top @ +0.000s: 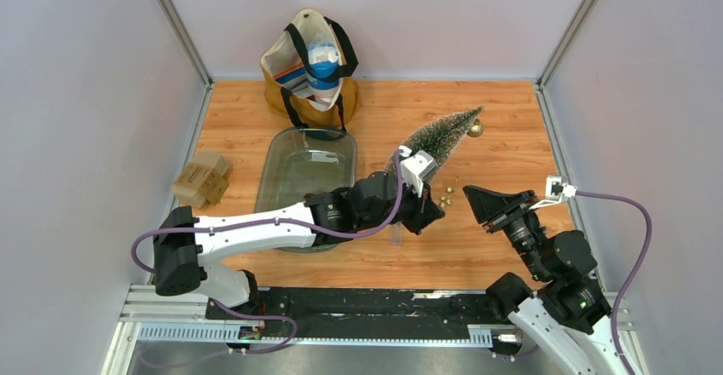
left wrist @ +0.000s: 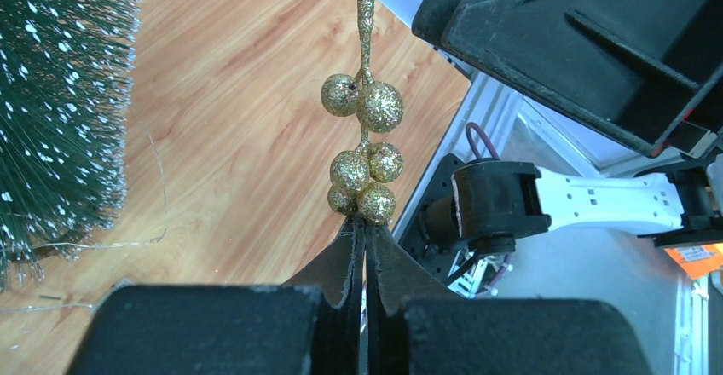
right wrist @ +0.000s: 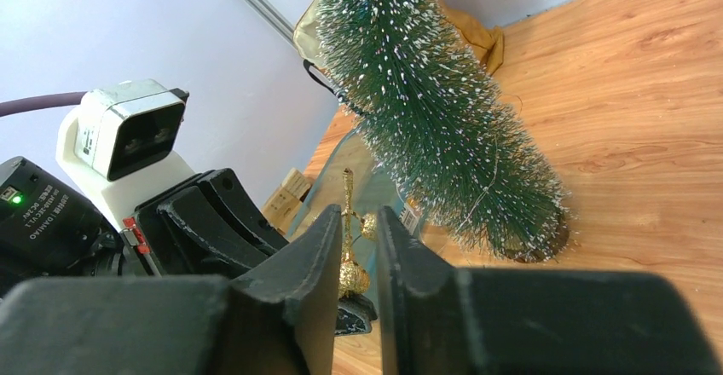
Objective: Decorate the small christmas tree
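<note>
I judge the decorating barely begun. The small christmas tree (top: 442, 136) sits on the surface (top: 511, 149) just right of the clear tray (top: 303, 170), with only a gold ball (top: 475, 128) at its tip. My left gripper (left wrist: 365, 222) is clamped on a gold berry sprig (left wrist: 362, 162) that is not yet on the tree. The right gripper (right wrist: 362, 222) has its jaws slightly apart near the sprig's top. The left wrist view shows that clamp plainly. From overhead the sprig is only specks, but there I do see tree and tray together.

small christmas tree (left wrist: 60, 94) cut off left, bag (top: 281, 55) contents possibly bottles
</note>
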Robot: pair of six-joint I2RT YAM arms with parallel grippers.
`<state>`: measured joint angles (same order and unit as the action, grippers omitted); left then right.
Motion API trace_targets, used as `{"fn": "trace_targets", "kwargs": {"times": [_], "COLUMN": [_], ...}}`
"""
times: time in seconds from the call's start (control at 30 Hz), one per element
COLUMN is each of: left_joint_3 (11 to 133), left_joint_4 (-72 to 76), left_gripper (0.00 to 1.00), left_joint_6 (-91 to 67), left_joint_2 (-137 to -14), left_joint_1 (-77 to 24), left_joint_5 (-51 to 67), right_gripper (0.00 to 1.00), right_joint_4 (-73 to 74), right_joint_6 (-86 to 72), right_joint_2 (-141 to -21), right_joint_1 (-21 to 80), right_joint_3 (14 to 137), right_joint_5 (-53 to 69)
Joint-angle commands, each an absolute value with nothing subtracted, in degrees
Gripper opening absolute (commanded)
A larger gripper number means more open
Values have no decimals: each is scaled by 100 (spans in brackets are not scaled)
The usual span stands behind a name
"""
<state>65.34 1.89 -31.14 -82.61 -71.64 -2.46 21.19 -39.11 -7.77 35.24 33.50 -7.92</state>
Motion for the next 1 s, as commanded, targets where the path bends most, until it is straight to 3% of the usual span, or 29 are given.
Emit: {"fn": "trace_targets", "kwargs": {"times": [0.0, 0.13, 0.27, 0.57, 0.97], "left_joint_3": [6636, 6583, 6592, 6732, 6864], "left_joint_4": [228, 202, 53, -597, -975], "left_gripper": [0, 0, 0, 0, 0], "left_joint_6": [-2866, -2672, -2426, -1855, -1389], "left_joint_2": [-8121, -8130, -8112, -7893, -7778], "left_joint_1": [-7181, -7189, -7189, -7189, -7181], "left_joint_5": [-150, 121, 386, 378, 633], "right_gripper": [27, 41, 45, 40, 41], "right_joint_4": [2127, 2249, 2566, 2970, 3850], "right_joint_6": [-3955, -3990, -3999, -3999, -3867], "right_joint_2": [-817, -966, -1379, -2030, -2540], "right_joint_1": [3568, 3568, 3568, 3568, 3560], "right_joint_3": [3507, 3673, 4007, 4605, 5080], "right_joint_5": [-659, -703, -467, 377, 641]}}
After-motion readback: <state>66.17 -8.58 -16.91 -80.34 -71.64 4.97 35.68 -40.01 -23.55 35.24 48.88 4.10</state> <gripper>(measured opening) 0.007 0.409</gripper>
